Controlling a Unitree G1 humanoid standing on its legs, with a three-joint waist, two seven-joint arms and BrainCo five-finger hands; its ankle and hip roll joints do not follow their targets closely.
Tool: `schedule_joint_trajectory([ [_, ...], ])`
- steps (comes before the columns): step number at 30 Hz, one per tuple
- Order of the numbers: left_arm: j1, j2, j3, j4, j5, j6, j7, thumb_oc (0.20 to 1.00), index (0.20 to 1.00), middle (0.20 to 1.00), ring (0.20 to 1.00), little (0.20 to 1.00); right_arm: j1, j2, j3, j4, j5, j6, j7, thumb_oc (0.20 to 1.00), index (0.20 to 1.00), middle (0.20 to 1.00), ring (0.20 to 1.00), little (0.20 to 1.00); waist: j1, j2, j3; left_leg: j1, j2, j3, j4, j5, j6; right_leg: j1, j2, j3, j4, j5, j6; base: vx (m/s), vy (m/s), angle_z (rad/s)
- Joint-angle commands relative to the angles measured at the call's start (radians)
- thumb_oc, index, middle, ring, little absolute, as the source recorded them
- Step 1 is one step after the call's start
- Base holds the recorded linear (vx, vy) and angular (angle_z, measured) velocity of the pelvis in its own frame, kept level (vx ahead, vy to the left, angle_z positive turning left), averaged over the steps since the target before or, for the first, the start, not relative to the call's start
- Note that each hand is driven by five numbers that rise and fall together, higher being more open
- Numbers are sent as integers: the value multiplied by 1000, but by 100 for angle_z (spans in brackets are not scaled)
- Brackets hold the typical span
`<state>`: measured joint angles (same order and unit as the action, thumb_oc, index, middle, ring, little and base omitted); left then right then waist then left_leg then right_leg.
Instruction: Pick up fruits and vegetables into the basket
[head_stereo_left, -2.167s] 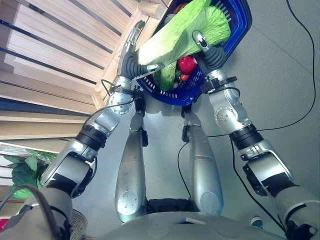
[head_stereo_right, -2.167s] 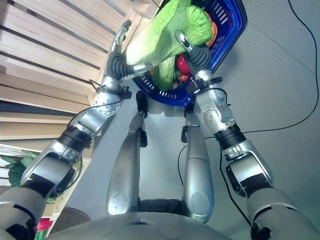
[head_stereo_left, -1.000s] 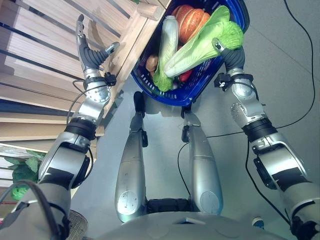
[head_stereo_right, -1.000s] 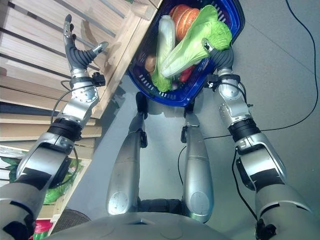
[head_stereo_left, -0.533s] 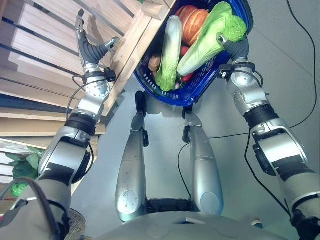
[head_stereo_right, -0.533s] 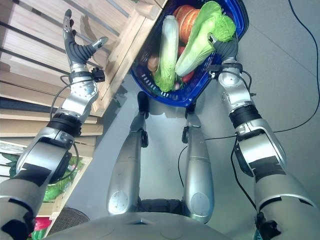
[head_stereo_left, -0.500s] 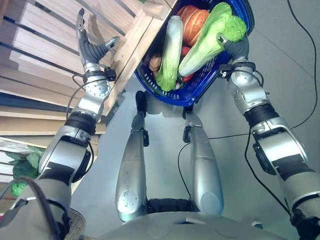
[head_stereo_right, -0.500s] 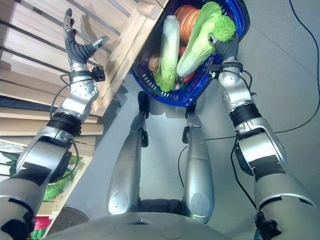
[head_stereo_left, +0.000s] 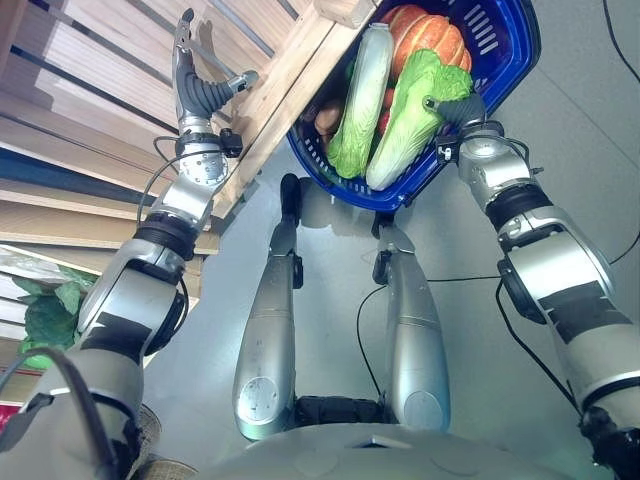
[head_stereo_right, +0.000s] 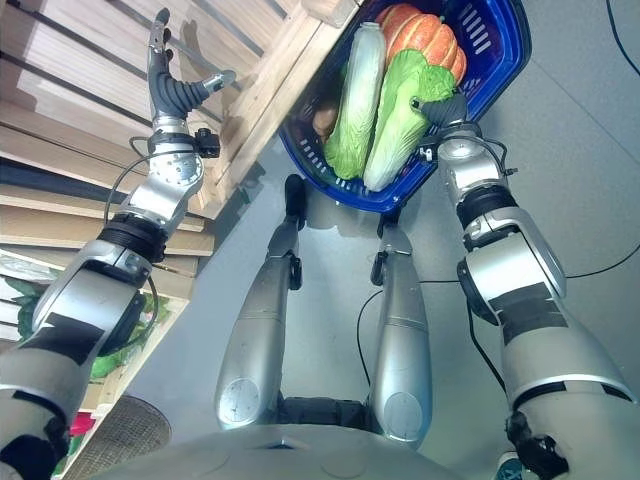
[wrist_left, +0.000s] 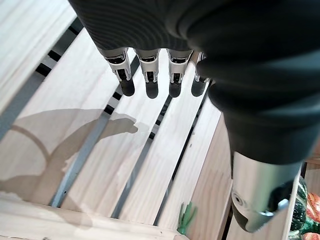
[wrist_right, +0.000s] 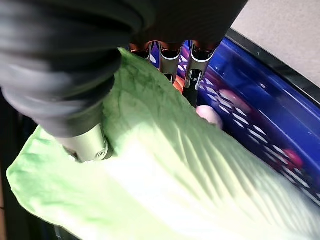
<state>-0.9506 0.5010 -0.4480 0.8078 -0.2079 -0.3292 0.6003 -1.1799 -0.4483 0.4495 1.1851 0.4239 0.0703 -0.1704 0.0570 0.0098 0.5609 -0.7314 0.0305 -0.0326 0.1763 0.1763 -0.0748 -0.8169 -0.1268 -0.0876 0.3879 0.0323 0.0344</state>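
A blue plastic basket (head_stereo_left: 520, 60) stands on the grey floor past the corner of a wooden shelf. In it lie a pale green napa cabbage (head_stereo_left: 405, 120), a second long cabbage (head_stereo_left: 362, 85), an orange pumpkin (head_stereo_left: 430, 30) and a brown potato (head_stereo_left: 328, 118). My right hand (head_stereo_left: 462, 108) reaches into the basket's near side and is opening around the napa cabbage (wrist_right: 165, 165), thumb (wrist_right: 87, 140) on one face and fingers behind the leaf. My left hand (head_stereo_left: 200, 90) is raised over the shelf slats, open, with straight fingers (wrist_left: 150, 75) holding nothing.
The slatted wooden shelf (head_stereo_left: 90, 90) runs along the left, its corner post (head_stereo_left: 345, 10) touching the basket. Leafy greens (head_stereo_left: 45, 325) lie on a lower shelf at the left, above a wicker basket (head_stereo_right: 100, 440). Open grey floor (head_stereo_left: 590, 150) lies to the right.
The left hand moved away from the cabbage and swung out over the shelf. The right hand lowered the cabbage into the basket beside the other one. The camera has shifted a little.
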Motion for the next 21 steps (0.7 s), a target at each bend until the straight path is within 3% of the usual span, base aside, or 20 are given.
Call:
schedule_joint_trajectory([
  [1,-12,-25,32,12,-4,-41,10,1000,1000,1000,1000,1000,-28,-35,37,15,-9,11,-4,1000,1000,1000,1000,1000,2,54,-41,-52,-71,4,140,-124,9,17,31,-51,-10,-13,49,0,0,0],
  [15,-2,-32,28,-11,-1,-34,25,1000,1000,1000,1000,1000,-46,-45,36,46,-39,40,-13,1000,1000,1000,1000,1000,4,59,-41,-57,-71,4,146,-127,11,7,36,-45,0,-13,50,0,1,0],
  [21,40,-30,30,-26,-7,-31,11,1000,1000,1000,1000,1000,-14,-50,13,17,-29,-46,-84,1000,1000,1000,1000,1000,1,54,-41,-16,-73,3,129,-134,13,44,36,-42,-19,-11,52,0,0,0],
])
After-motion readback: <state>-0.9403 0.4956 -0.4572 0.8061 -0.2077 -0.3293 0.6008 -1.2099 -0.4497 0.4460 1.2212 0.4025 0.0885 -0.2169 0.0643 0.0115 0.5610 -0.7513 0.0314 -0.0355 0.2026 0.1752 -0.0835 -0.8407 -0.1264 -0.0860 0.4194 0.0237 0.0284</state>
